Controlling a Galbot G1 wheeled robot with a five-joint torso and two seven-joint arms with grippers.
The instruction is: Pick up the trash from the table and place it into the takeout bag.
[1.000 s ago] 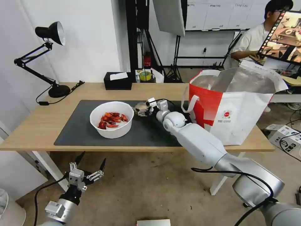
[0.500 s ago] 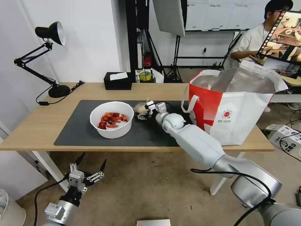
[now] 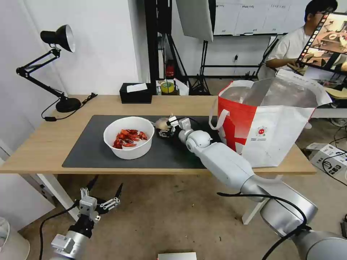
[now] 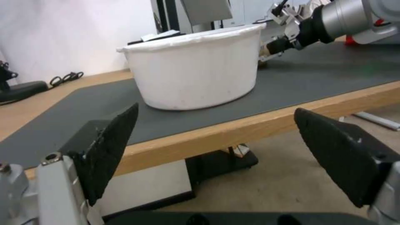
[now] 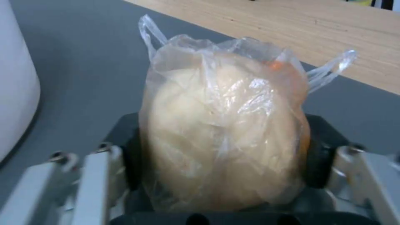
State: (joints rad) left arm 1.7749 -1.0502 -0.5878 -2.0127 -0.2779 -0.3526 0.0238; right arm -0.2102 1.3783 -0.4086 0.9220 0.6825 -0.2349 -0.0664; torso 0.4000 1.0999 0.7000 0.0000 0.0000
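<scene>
- right arm: extended forward and toward the robot's left across the table, elbow low, forearm rising to the wrist.
- right gripper: fingers closed against both sides of the small tan knotted bag, which fills the space between them.
- left arm: held just above table height, in front of the near table edge.
- left gripper: fingers spread wide apart, pointing level forward; nothing between them.
</scene>
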